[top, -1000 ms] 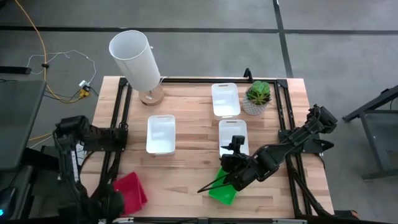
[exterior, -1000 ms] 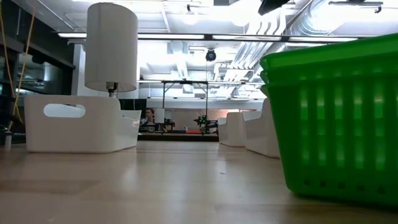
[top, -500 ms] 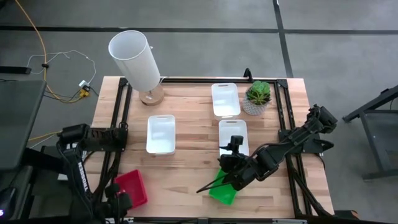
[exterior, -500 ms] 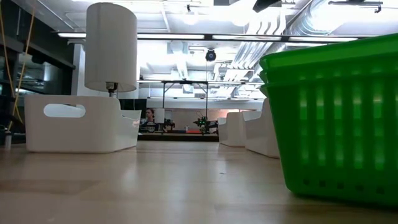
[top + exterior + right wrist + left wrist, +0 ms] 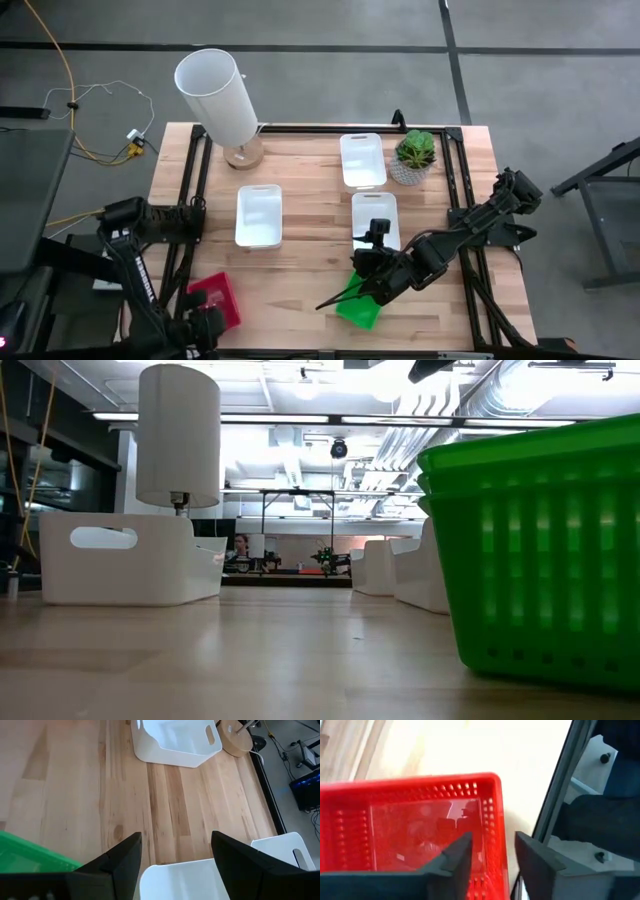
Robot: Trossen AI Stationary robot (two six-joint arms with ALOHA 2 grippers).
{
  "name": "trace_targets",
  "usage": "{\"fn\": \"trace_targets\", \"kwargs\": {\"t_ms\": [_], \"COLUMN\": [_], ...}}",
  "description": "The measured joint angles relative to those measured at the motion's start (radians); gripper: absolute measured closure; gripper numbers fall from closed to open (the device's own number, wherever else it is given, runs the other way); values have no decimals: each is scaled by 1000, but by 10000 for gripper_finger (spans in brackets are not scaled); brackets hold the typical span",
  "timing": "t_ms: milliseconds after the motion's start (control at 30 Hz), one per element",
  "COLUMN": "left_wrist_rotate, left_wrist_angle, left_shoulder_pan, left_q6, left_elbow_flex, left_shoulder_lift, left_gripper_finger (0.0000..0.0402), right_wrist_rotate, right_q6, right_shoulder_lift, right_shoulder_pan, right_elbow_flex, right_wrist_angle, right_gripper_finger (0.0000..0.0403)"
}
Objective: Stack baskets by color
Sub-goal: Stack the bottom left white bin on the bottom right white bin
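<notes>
We see the left gripper (image 5: 492, 857) at the table's near left corner, fingers apart astride one wall of the red basket (image 5: 213, 299), apparently letting go. The green stack (image 5: 359, 305) sits near the front edge under the right gripper (image 5: 176, 851), fingers wide apart, holding nothing. Three white baskets (image 5: 259, 215) lie spread apart mid-table, unstacked. Red and green look stacked; we judge nesting the whites comes next, starting with a rim grasp.

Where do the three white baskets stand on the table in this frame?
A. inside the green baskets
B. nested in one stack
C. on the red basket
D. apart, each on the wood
D: the high view shows the white baskets each separate on the table.
</notes>
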Motion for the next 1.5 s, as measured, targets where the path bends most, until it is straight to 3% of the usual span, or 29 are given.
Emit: {"fn": "trace_targets", "kwargs": {"t_ms": [133, 300, 467, 700, 767, 867, 967, 1067, 1233, 1400, 1500], "left_wrist_rotate": [-24, -156, -402, -536, -501, -359, -158, -33, -19, -35, -52], "left_wrist_angle": [-1, -2, 0, 120, 251, 571, 914, 1169, 1495, 1773, 1852], "left_shoulder_pan": [25, 55, 138, 334, 393, 489, 579, 638, 658, 652, 635], "left_q6": [54, 182, 461, 845, 954, 1146, 1310, 1421, 1544, 1557, 1537], "left_elbow_flex": [0, 0, 0, -39, -110, -274, -450, -588, -802, -1003, -1081], "left_shoulder_lift": [-17, -66, -141, -253, -299, -380, -455, -523, -643, -747, -800], "left_gripper_finger": [223, 201, 204, 215, 217, 220, 224, 227, 233, 239, 242], "right_wrist_rotate": [-1, -2, -2, -2, 1, 30, 34, 20, 37, 110, 107], "right_q6": [-2, -72, -30, 119, 146, 186, 234, 282, 260, 60, -49], "right_shoulder_lift": [0, -3, -35, -54, -54, -65, -111, -183, -329, -438, -452], "right_shoulder_pan": [0, 16, 34, 50, 63, 82, 93, 90, 61, 43, 24], "right_elbow_flex": [0, 0, 0, 0, 0, -37, -154, -308, -532, -706, -795], "right_wrist_angle": [0, -28, -83, -223, -258, -261, -210, -115, 216, 688, 981], "right_gripper_finger": [176, 176, 176, 176, 176, 176, 176, 176, 176, 176, 176]}}
